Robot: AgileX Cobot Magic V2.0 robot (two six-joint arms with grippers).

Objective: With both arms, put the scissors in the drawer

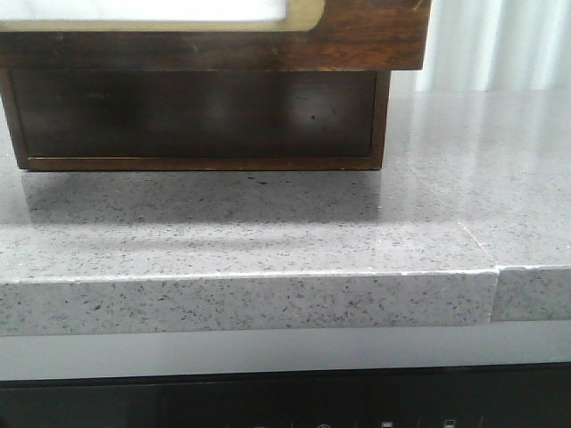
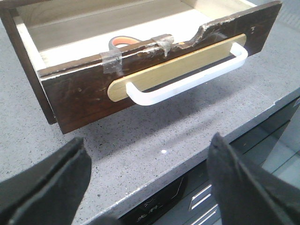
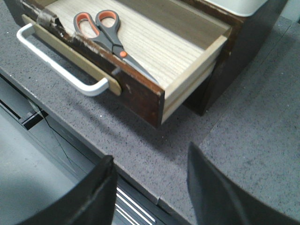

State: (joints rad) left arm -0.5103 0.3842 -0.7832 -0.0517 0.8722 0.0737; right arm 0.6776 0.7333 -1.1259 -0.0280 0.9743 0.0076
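Observation:
The drawer (image 3: 140,93) is pulled out of the dark wood cabinet (image 1: 196,116). Its front carries a cream plate and a white bar handle (image 2: 187,82). The scissors (image 3: 108,40), grey with orange-lined loops, lie flat on the drawer's pale floor just behind the front. In the left wrist view only one orange loop of the scissors (image 2: 123,42) shows over the drawer front (image 2: 79,93). My left gripper (image 2: 149,154) is open and empty, above the counter's edge before the drawer. My right gripper (image 3: 150,164) is open and empty, off the drawer's right corner. In the front view the drawer front (image 1: 357,40) fills the top and no gripper shows.
The grey speckled counter (image 1: 268,232) ends in a front edge with a seam (image 1: 496,294) at the right. Below the edge is a dark appliance panel (image 1: 285,401). A white object (image 3: 234,5) stands on top of the cabinet.

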